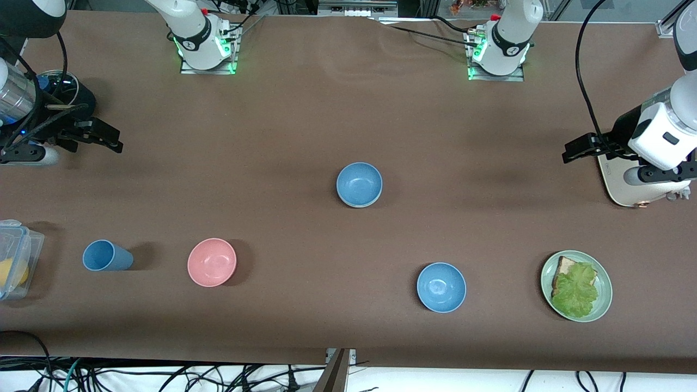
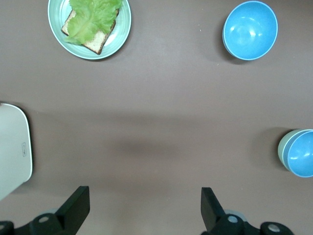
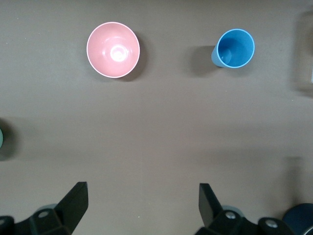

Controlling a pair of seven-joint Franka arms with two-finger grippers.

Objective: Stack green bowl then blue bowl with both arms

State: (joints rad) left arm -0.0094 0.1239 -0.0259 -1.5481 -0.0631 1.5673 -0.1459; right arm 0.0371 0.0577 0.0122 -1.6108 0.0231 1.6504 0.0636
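Your stack looks done: the dusty steel-blue matte bowl (image 1: 359, 184) nests in the pale sage-green bowl (image 2: 283, 149) mid-table, well apart from both the wide-open left gripper (image 2: 144, 208) and wide-open right gripper (image 3: 142, 204), parked empty over the table's ends.

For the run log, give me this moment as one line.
blue bowl nested in green bowl, mid-table | left gripper open, over table's left-arm end | right gripper open, over right-arm end

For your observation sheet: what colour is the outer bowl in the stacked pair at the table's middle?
Pale green, the green bowl under the blue bowl; the left wrist view shows it best.
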